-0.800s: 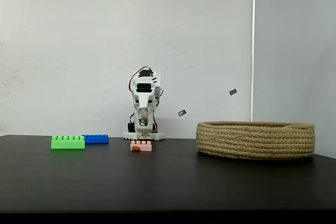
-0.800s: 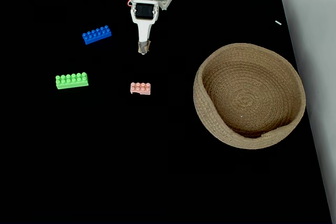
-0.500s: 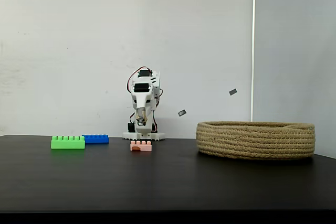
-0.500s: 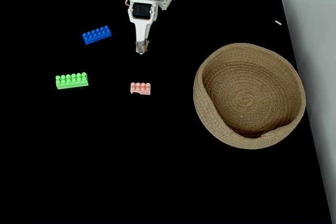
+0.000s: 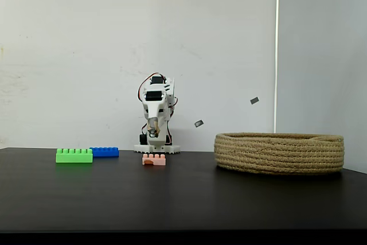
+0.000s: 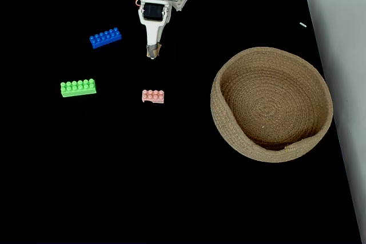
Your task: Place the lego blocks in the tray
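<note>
Plainly unlabelled green brick (image 6: 78,88), blue brick (image 6: 105,38), pink brick (image 6: 153,96), tray (image 6: 229,124).

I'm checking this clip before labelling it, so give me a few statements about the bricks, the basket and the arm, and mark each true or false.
1. The tray holds no brick. True.
2. The pink brick is gripped in the jaws. False: it lies on the table, apart from the gripper.
3. In the fixed view from above, the green brick lies left of the pink one. True.
4. The blue brick is stacked on the green one. False: they lie apart.
</note>
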Tool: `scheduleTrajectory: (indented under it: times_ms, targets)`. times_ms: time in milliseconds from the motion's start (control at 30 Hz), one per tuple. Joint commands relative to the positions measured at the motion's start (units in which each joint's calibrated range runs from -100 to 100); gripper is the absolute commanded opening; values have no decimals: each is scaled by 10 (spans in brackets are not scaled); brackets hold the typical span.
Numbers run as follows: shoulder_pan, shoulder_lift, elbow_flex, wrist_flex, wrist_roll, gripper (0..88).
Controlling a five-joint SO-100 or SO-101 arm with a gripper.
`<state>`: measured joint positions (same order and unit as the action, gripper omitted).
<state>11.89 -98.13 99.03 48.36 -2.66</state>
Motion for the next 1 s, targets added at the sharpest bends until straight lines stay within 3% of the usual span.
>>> scheduleTrajectory:
  times_ms: [0, 967]
  targets:
    - [3, -6, 5, -3, -3, 2]
    - [2, -6, 0, -4, -2, 2]
